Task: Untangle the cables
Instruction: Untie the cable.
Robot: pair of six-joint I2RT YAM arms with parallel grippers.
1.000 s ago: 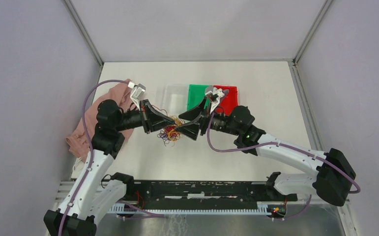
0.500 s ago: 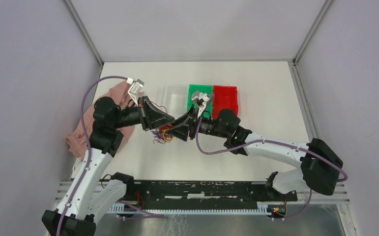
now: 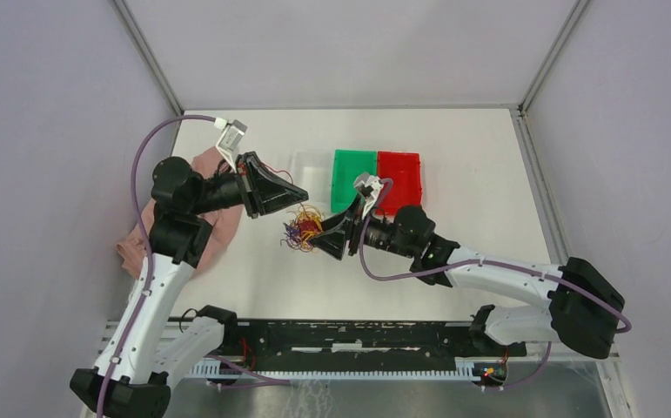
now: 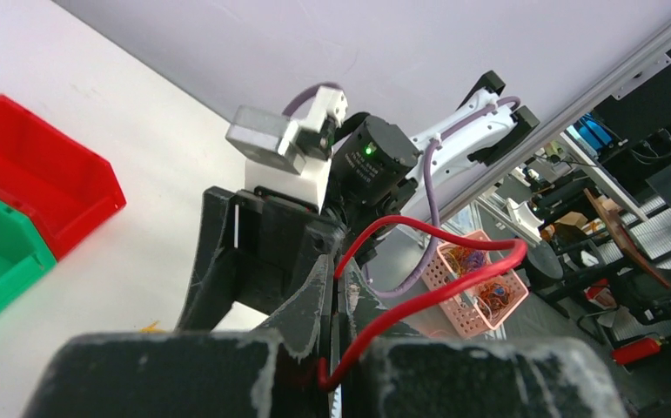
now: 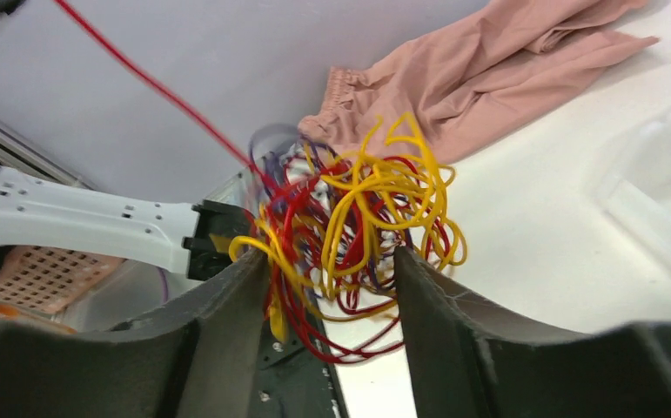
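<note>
The left gripper [image 3: 304, 197] is closed tight on one red cable [image 4: 436, 239], which loops out from between its fingers above the table [image 3: 453, 148]. The right gripper [image 5: 332, 261] stands about half open with the tangle of red, yellow and dark cables [image 5: 358, 218] in the gap between its fingers; a firm pinch cannot be told. The tangle lies between the two grippers, near the cloth [image 3: 140, 244] and in front of the green bin [image 3: 353, 170]

I see my left gripper [image 4: 336, 341] clamped on what seems a single red cable [image 4: 440, 294], red bin [image 4: 36, 187] off left.
</note>
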